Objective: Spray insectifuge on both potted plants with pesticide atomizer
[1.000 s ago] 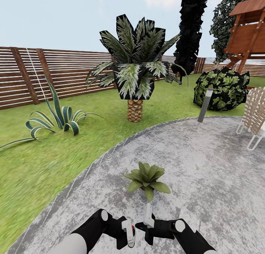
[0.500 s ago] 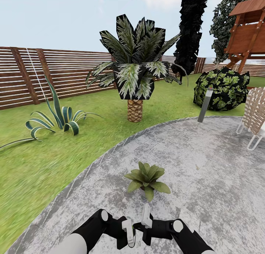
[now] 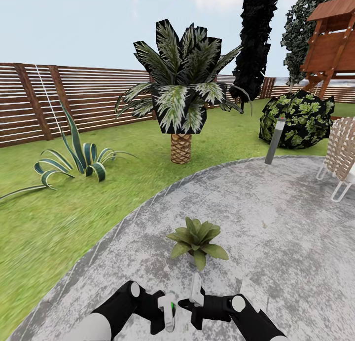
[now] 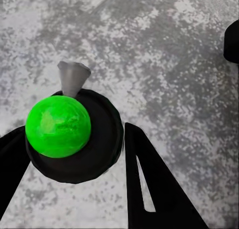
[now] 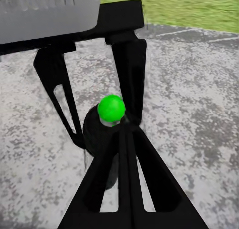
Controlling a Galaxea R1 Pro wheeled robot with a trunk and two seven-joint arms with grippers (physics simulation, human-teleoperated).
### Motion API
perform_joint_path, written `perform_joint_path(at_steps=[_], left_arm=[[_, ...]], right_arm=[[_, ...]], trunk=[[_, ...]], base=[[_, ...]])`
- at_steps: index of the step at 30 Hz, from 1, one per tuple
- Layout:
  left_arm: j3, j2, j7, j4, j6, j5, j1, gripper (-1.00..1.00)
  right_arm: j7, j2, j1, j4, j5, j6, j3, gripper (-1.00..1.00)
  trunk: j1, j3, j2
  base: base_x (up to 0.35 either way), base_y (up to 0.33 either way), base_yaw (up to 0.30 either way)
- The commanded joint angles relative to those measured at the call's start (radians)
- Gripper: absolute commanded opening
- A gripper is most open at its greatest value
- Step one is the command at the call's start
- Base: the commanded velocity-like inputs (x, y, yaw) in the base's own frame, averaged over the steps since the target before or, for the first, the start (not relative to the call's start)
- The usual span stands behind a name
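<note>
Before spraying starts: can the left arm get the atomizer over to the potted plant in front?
Probably yes. The left gripper holds the pesticide atomizer, and the potted plant stands just ahead on bare paving. Only the right gripper, close alongside, might crowd the move.

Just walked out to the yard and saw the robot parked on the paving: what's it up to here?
The robot stands on the grey paved circle with both arms low in front of it. Its left gripper is closed around a dark spray bottle with a bright green cap, and the right gripper sits right beside it. A small potted plant stands on the paving just ahead. No spray is visible yet.
</note>
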Motion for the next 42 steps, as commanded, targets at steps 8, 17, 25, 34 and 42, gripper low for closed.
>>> perform_joint_path(at_steps=[8,17,25,34,42], left_arm=[[0.001,0.104,0.002,-0.006,-0.005,-0.012,-0.001,-1.00],[0.001,0.181,0.044,-0.007,-0.010,-0.012,0.003,-1.00],[0.102,0.184,0.148,-0.002,0.007,0.000,0.005,-1.00],[0.306,0.180,0.172,0.018,0.113,0.005,0.011,-1.00],[0.318,0.174,0.168,0.033,0.339,0.037,0.012,-1.00]], right_arm=[[0.000,0.000,0.000,-0.001,0.008,-0.005,-0.001,-1.00],[-0.005,-0.003,0.000,0.002,0.010,-0.006,-0.003,1.00],[-0.055,-0.085,0.000,0.007,0.009,-0.007,-0.007,1.00],[-0.641,-0.126,0.004,0.406,-0.008,-0.007,-0.010,1.00],[-0.782,-0.130,0.008,0.489,-0.500,-0.015,-0.011,1.00]], trunk=[[0.000,-0.001,0.000],[0.000,-0.001,0.000],[0.000,-0.001,0.000],[0.000,-0.001,0.000],[0.000,-0.001,0.000]], base=[[0.000,0.000,0.000],[0.000,0.000,0.000],[0.000,0.000,0.000],[0.000,0.000,0.000],[0.000,0.000,0.000]])
